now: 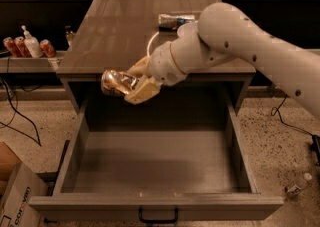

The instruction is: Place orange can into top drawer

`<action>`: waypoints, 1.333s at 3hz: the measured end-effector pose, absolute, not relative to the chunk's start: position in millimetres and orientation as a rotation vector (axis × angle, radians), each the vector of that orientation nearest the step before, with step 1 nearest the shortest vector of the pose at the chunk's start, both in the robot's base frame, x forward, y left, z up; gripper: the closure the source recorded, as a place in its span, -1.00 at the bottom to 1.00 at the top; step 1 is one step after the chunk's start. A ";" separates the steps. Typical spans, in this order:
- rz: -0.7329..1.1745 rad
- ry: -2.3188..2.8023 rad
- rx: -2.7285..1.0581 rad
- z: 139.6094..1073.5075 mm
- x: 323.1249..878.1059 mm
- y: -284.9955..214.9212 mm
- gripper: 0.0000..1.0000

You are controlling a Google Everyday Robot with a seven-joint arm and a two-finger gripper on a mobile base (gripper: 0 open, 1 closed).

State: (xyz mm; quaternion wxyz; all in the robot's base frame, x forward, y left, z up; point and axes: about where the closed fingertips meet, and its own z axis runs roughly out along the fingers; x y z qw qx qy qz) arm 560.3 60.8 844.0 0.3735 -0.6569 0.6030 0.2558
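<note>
a: where is the orange can (114, 82) to be found?
b: it is held in the air by the claw (131, 84), lying on its side. it is just in front of the tabletop (115, 26) edge and over the rear left part of the top drawer (155, 205); the drawer floor is not touched by it
a: and how is the claw set?
b: it is clamped on the can's right end, with one tan finger (140, 65) behind it and the other on its near side. the white arm (240, 36) is stretched in from the right of the view, across the front right corner of the tabletop
a: what is seen of the drawer?
b: it is pulled well out toward the camera. its flat front panel is nearest, and a small black handle (157, 217) is fixed at the middle of that panel
a: what is carried on the tabletop?
b: a silver-and-blue can (172, 19) is laid on its side toward the back. a white bowl (150, 46) is mostly hidden behind the arm, and only a curve of its rim is shown
a: and what is seen around it?
b: red cans (14, 46) and a white bottle (32, 46) are lined up on a low shelf (30, 63) at the left of the view. a cardboard box (15, 196) is seen on the floor at the lower left, and a clear plastic bottle (296, 186) is seen on the floor at the right
</note>
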 end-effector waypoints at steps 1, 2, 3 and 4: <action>0.773 1.650 -1.683 798.1 528.0 55.9 1.00; 0.843 1.761 -1.671 759.8 501.0 55.1 1.00; 0.897 1.881 -1.606 721.3 482.6 58.9 1.00; 0.912 1.974 -1.510 687.7 483.8 67.6 1.00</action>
